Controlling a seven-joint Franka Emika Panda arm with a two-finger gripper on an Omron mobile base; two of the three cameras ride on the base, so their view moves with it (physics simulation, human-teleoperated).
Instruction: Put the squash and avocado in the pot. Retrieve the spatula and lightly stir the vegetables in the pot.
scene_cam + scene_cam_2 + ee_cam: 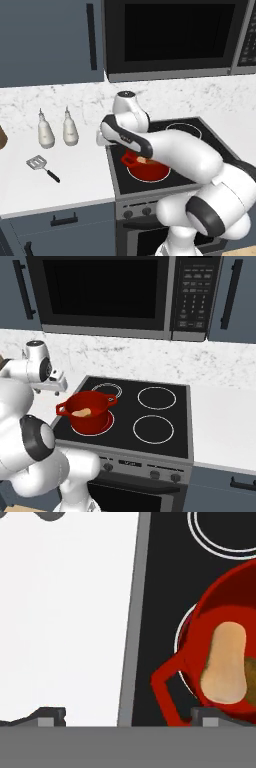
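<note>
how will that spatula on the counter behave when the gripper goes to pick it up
The spatula lies flat on the counter, so it probably won't roll. Its thin black handle looks rigid but narrow, so a grip there could let it pivot toward the slotted metal head, likely the heavier end. Lying so low, it may slide when the fingers close.

The white arm [185, 160] is reaching from the lower right toward the frame's centre, wrist bending downward. Its gripper [127, 716] is pointing down, fingers [50, 716] spreading wide, holding nothing.
</note>
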